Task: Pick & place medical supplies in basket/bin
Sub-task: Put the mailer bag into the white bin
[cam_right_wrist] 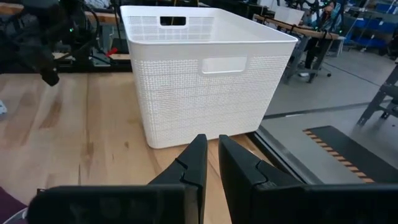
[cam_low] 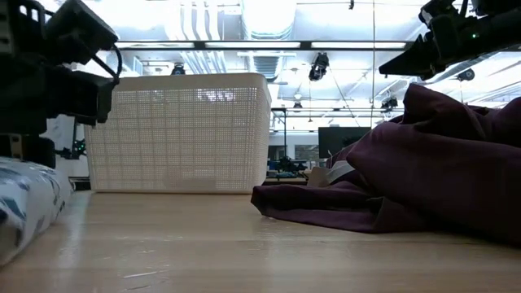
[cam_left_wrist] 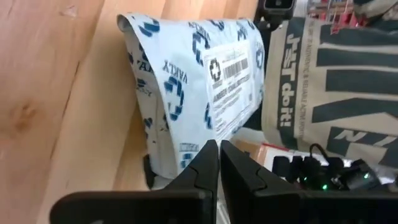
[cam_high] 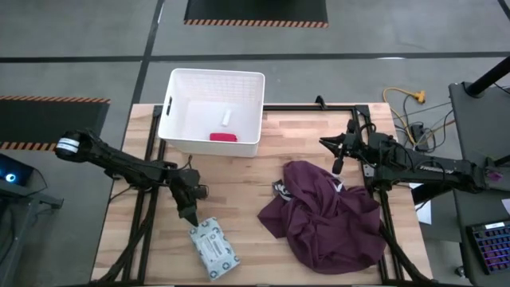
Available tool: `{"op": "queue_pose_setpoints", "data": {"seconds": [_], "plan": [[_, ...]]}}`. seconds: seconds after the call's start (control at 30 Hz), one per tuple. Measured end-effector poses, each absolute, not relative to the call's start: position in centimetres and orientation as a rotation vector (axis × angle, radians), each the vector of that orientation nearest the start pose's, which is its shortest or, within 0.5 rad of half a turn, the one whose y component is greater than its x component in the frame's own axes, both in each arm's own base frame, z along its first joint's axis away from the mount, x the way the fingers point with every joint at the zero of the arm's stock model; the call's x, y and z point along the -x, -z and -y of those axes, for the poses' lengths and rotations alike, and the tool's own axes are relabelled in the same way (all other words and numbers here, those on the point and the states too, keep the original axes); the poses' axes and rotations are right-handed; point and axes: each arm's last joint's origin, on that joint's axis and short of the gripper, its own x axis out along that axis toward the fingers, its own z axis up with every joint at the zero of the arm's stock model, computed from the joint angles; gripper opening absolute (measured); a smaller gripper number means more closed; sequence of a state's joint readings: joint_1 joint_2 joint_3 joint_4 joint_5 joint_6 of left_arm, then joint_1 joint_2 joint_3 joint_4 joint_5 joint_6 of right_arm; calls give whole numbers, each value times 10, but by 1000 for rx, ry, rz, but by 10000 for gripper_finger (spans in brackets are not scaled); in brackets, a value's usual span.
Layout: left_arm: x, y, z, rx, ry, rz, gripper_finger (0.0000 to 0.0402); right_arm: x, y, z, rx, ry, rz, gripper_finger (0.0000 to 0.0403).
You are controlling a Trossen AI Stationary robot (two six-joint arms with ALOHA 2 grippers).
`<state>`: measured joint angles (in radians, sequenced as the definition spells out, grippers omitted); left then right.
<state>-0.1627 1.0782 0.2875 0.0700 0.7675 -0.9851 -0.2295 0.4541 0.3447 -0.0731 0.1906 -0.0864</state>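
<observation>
The flat pale patterned packet (cam_high: 213, 249) lies flat on the table near its near edge, and shows large in the left wrist view (cam_left_wrist: 199, 81). My left gripper (cam_high: 190, 215) is shut, its tips (cam_left_wrist: 219, 149) right at the packet's far-left end. The white perforated bin (cam_high: 213, 112) stands at the table's far edge. On its floor lie a short red-pink tube (cam_high: 223, 136) and a small white item (cam_high: 226, 118). My right gripper (cam_high: 335, 165) is shut and hangs in the air right of the bin, above the far edge of the maroon cloth (cam_high: 323, 211), facing the bin (cam_right_wrist: 205, 68). My left gripper comes down at a slant from the far-left side onto the packet's far-left end (cam_left_wrist: 180, 155). I cannot tell whether its shut tips touch the wrapper or stop just short of it.
The maroon cloth is heaped on the table's right half (cam_low: 423, 171). A pale, dark-marked thing (cam_high: 280, 189) peeks from under its left edge. Bare wood lies between bin, packet and cloth. Black frame rails run along the table's far-right side (cam_high: 319, 108).
</observation>
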Motion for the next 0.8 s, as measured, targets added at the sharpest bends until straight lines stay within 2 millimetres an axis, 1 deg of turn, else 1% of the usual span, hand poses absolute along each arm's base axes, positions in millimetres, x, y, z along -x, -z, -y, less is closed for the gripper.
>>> {"op": "queue_pose_setpoints", "data": {"seconds": [0.17, 0.27, 0.43, 0.63, 0.73, 0.8], "plan": [[-171, -154, 48, 1136, 463, -1088, 0, -123, -235, 34, 81, 411, -202, 31], [-177, -168, 48, 1114, 468, -1018, 0, -123, -235, 34, 81, 412, -202, 31], [-195, -200, 50, 902, 508, -839, 0, -123, -235, 34, 82, 414, -202, 31], [-213, -227, 52, 689, 561, -822, 2, -123, -235, 35, 78, 428, -202, 31], [-220, -233, 53, 652, 571, -827, 24, -123, -235, 35, 78, 433, -202, 31], [-223, -234, 54, 653, 570, -829, 54, -123, -235, 35, 78, 433, -202, 31]]}}
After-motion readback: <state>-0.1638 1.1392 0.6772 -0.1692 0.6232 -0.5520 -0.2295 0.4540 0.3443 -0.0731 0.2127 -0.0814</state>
